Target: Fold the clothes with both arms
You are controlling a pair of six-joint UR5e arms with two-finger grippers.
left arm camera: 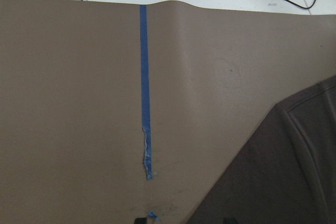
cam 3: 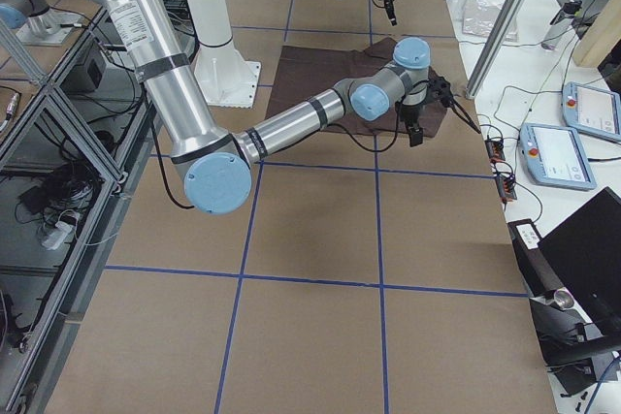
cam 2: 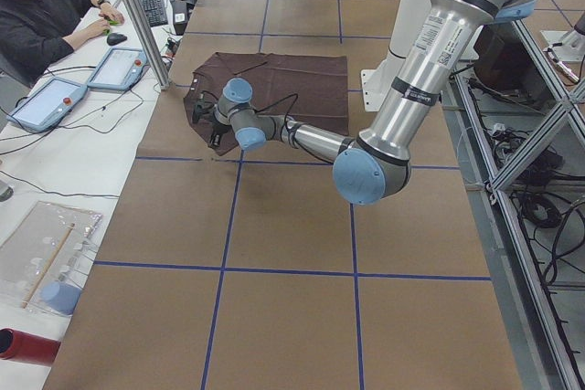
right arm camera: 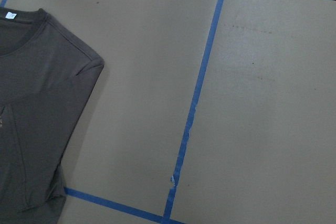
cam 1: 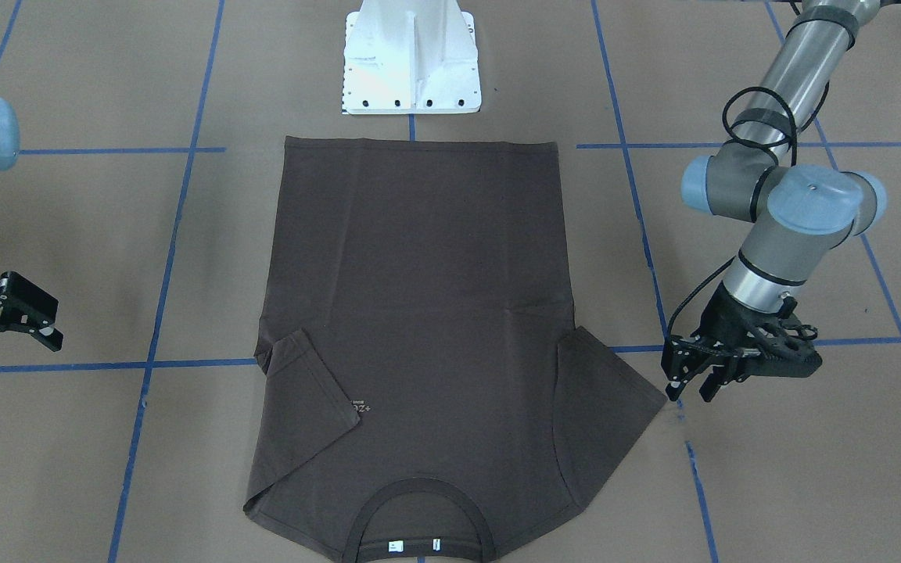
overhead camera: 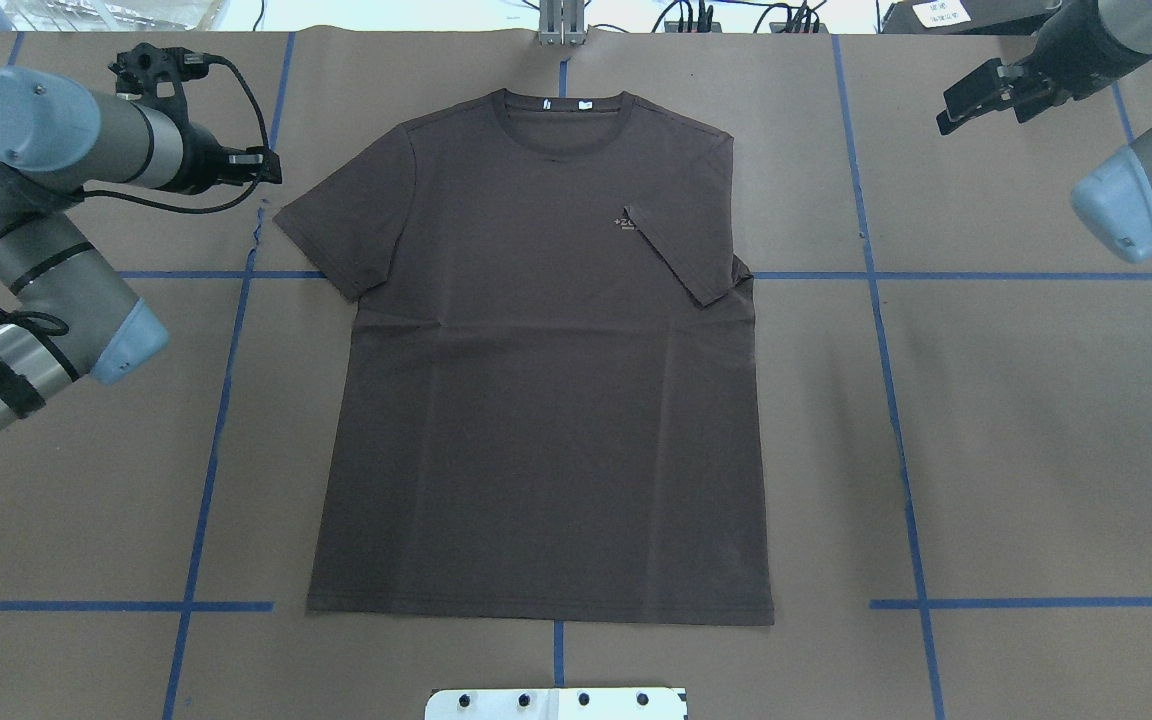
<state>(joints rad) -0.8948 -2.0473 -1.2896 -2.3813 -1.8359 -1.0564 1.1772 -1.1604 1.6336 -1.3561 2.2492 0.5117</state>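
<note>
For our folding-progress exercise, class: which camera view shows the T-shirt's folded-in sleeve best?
Overhead exterior: the folded-in sleeve lies whole across the T-shirt. Front-facing shows it too; side views too small; wrist views miss most of it.

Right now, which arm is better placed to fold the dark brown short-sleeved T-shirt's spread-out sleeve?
The robot's left arm: the left gripper sits just beside that spread sleeve, while the right gripper is far from the T-shirt.

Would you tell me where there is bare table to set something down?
Widest: the table right of the T-shirt, between it and the right tool. Also left of the hem. Crowded: the spread sleeve, where the left tool hovers close.
</note>
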